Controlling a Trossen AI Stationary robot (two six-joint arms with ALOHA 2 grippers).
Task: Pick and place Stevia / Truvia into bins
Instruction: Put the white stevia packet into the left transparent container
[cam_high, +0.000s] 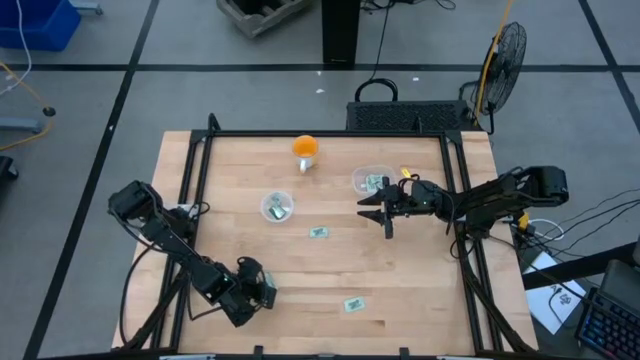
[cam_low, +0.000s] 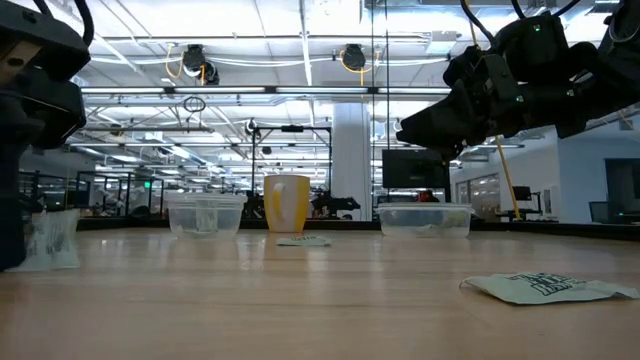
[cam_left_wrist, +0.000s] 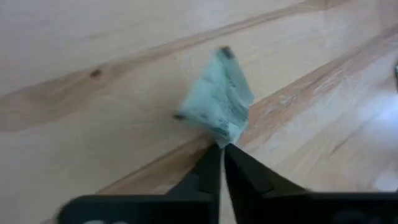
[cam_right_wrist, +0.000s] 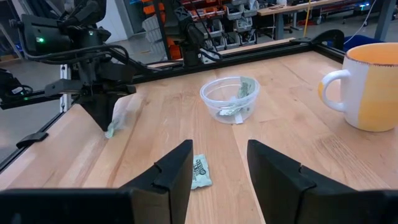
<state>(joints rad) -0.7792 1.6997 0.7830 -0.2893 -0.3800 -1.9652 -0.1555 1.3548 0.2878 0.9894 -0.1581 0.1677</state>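
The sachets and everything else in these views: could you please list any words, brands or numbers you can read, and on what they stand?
No text can be read in any view.
Sachet lying nearest the low camera: dark green print, too blurred to read.
Sachet pinched in the left hand: faint print, too blurred to read.
Sachet in front of the right hand: green marks, too small to read.
Orange-and-white mug: no lettering shows.

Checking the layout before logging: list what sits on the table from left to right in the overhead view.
Left hand shut on a green-white paper sachet → round clear plastic cup → orange-and-white mug → loose sachet → another loose sachet → second round clear plastic cup → right hand, open.
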